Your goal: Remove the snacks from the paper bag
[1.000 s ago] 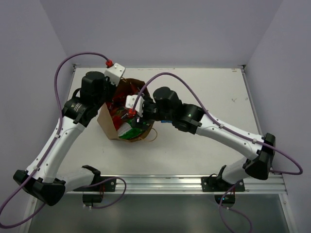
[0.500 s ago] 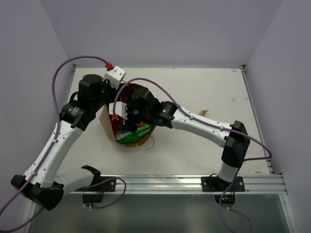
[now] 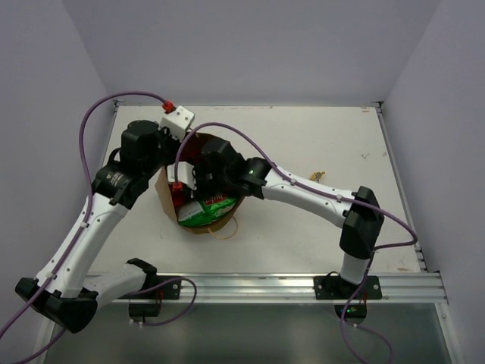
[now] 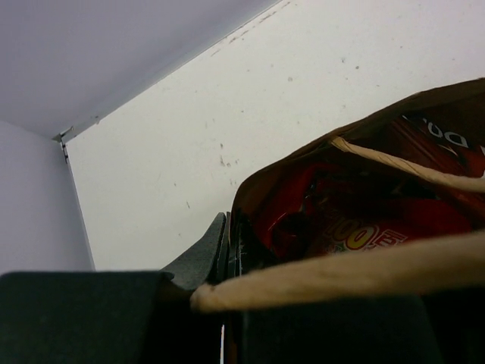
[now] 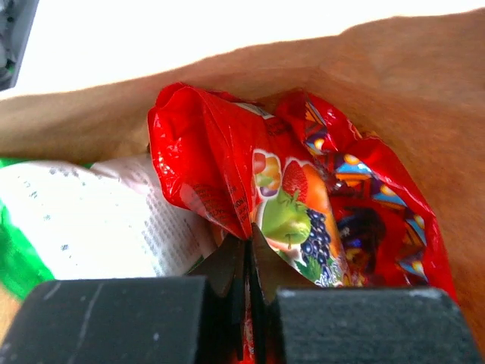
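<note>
My right hand [image 5: 248, 262], sunk inside the paper bag [image 3: 168, 199] on the desk [image 3: 318, 144] and hidden from above, pinches a crumpled red fruit-print packet [image 5: 212, 159] beside the cut-off green-white chip bag [image 5: 83, 220], while my left hand [image 4: 229, 243] nips the bag's rim, fingertips barely showing.

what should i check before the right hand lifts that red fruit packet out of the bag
1. Grip: right hand shut on the red fruit packet: ok.
2. Bag steadied: left hand pinched on the rim of the paper bag: ok.
3. Packet free of the green-white chip bag: cannot tell, they lie side by side.
4. Way up past the twisted handle: cannot tell, the arm hides the bag's mouth from above.
</note>
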